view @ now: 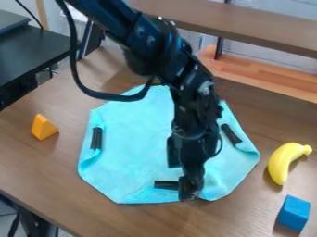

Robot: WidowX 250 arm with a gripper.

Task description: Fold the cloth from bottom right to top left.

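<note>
With the cloth (133, 143) spread on the brown table (186, 224), its main fold not yet made, work appears to be at the pick-up step. Gripper (186, 187) hangs over the cloth's lower edge, right of centre in the camera view. Tool state: cannot tell whether it is released, clenched or grasping fabric; contact likewise unclear. Small dark strips lie at the cloth's left side (96, 138) and right side (231, 134), where the edges look slightly turned. Next move, as judged: secure the bottom right portion, lift it just clear of the surface, then carry it diagonally toward the top left and lay it down. Risk noted: a shallow pinch could slip, while a low drag might bunch the cloth instead of folding it.
</note>
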